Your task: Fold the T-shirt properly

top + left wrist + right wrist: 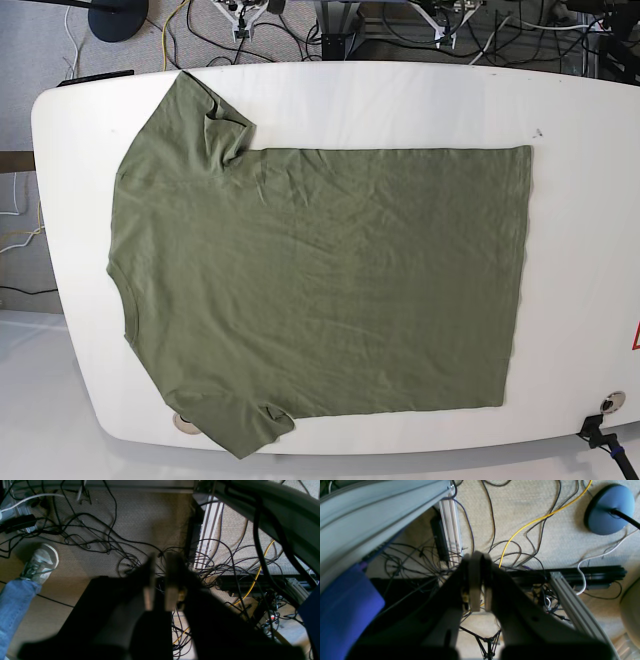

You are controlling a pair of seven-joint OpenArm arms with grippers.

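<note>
White table [330, 90] carries the T-shirt [320, 300], laid flat and unfolded, collar end toward the base view's left, hem toward its right. One sleeve is partly turned over on itself at the far edge; the other overhangs the near table edge slightly.

Both arms' gripper ends appear at the top edge of the base view. Both wrist cameras look down past the table edge at carpet [140, 517] strewn with cables [520, 530], so both jaws are parked well apart from the garment. Left gripper [159, 580]: jaws stand a narrow gap apart, holding nothing. Right gripper [480, 585]: jaws nearly together, only a slit between them, holding nothing.

Judged step: none yet begun; the shirt awaits its first fold. The next move calls for both arms to come in over the table, open wider, and pinch cloth at matching points along one long side, probably shoulder and hem.

Edges: bare table lies beyond the hem and along the far side, giving room to approach. The near sleeve at the rim may slip off if dragged.
</note>
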